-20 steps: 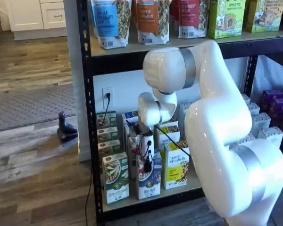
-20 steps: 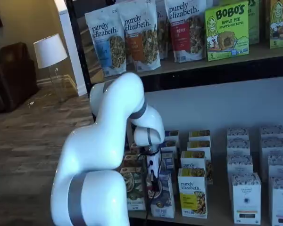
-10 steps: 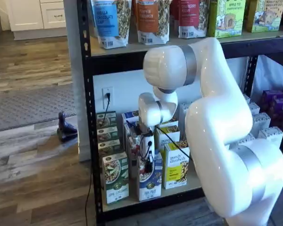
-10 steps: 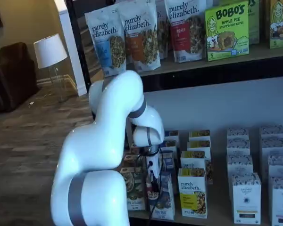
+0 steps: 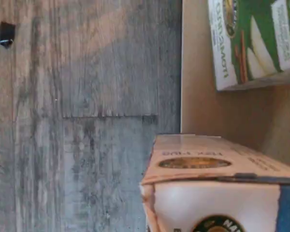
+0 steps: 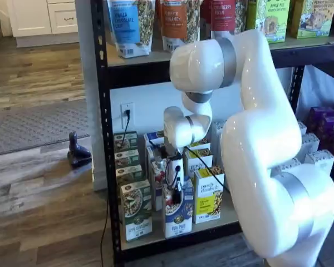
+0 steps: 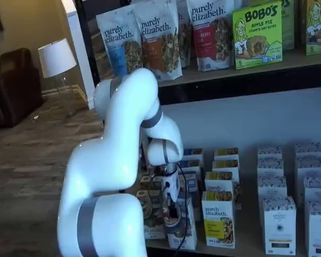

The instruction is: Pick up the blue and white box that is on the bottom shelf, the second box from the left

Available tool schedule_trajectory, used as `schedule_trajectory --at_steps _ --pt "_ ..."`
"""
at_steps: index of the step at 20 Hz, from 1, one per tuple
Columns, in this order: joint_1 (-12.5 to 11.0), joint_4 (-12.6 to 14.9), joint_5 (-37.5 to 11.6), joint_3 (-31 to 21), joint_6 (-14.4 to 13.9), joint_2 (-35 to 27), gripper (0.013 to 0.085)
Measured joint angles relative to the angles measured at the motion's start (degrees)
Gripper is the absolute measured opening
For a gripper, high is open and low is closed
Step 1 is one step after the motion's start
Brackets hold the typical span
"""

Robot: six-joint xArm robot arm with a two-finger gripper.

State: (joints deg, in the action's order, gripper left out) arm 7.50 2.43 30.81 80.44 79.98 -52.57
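Observation:
The blue and white box (image 6: 178, 218) stands at the front of the bottom shelf (image 6: 213, 225), between a green-and-white carton (image 6: 136, 214) and a yellow carton (image 6: 207, 197). My gripper (image 6: 176, 192) reaches down onto its top, black fingers shut on it; both shelf views show this, with the gripper (image 7: 174, 212) above the box (image 7: 185, 232). In the wrist view the box (image 5: 217, 193) fills the near corner and juts past the tan deck (image 5: 198, 111) over the wood floor. The green-and-white carton (image 5: 251, 43) lies beyond it.
More cartons stand in rows behind the front ones. White boxes (image 7: 280, 225) fill the shelf's right part and purple boxes (image 6: 328, 122) sit further right. Granola bags (image 7: 160, 37) line the upper deck. The black rack post (image 6: 103, 139) stands left, with a wall outlet (image 6: 126, 110) behind.
The arm's elbow has risen and the wrist has drawn back from the rack. The blue and white box has come forward with the gripper, past the deck's front edge.

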Motion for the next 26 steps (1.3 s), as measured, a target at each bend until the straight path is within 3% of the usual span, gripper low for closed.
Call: schedule_trajectory --at_steps 10,14,18,26 --pt "1.5 -2.6 -2.5 -12.4 0.8 10.5 0.049" --pt "2.1 -0.5 -3.9 -17.3 -1.7 14.7 0.049" --pt "2.8 -0.8 -4.4 -22.0 -2.0 19.2 0.049" --pt "2.6 -2.7 -2.7 -29.2 -0.3 28.1 0.049"
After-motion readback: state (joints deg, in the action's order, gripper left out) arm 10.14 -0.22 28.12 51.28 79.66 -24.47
